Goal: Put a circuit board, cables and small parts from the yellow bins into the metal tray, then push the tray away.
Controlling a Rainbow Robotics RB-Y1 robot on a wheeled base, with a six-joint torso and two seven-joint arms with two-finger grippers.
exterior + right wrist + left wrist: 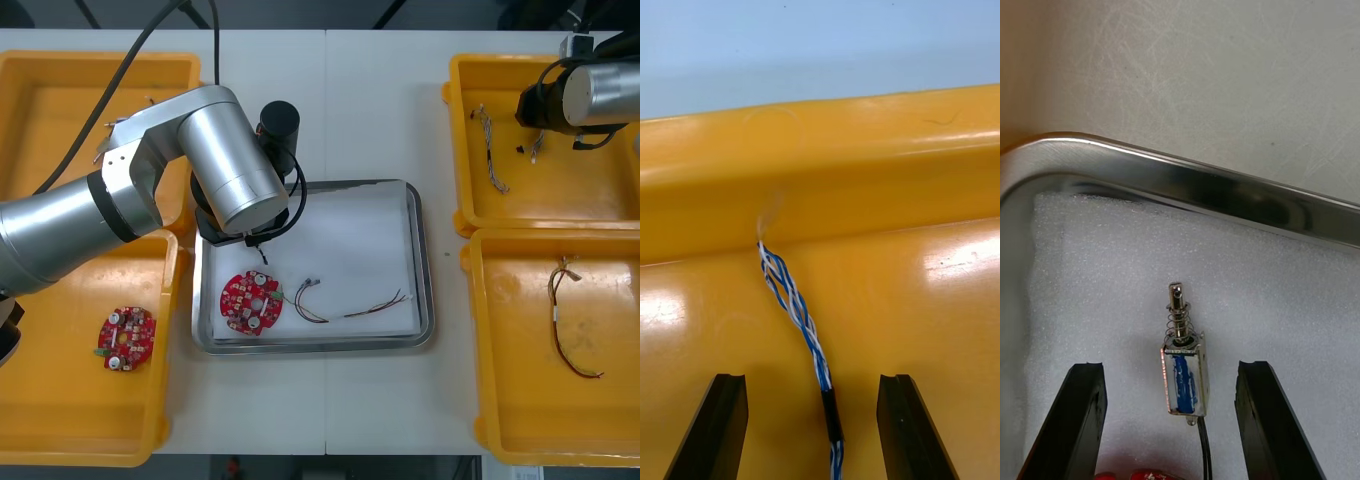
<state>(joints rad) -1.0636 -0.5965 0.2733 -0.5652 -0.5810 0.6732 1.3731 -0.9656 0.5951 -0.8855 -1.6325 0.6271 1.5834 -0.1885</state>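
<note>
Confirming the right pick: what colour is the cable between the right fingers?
Cable: twisted blue and white, best in right wrist view.

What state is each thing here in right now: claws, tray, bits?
Metal tray: partly loaded, white-lined.
Small metal part: lying loose on the tray lining.
Left gripper: open, astride that part.
Blue and white cable: lying ungrasped in a yellow bin.
Right gripper: open, astride that cable.

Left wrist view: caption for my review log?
Left tool, open, flanks a small metal part lying in the white-lined metal tray.
</note>
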